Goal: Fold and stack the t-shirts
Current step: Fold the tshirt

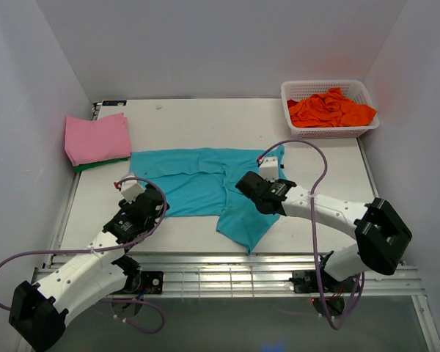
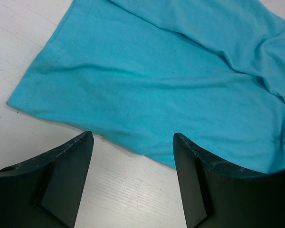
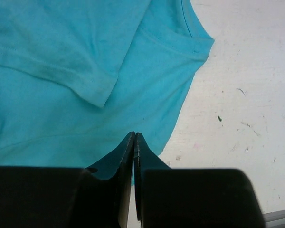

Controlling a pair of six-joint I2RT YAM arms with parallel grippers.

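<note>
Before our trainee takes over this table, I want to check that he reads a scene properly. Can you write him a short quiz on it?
1. True or false: the right gripper is shut, over the near edge of the teal shirt.
2. Fill in: the folded pink shirt lies on top of a ___ one.
3. What is in the basket? A. the pink shirt; B. orange shirts; C. nothing.

Key: 1 true; 2 green shirt; 3 B.
</note>
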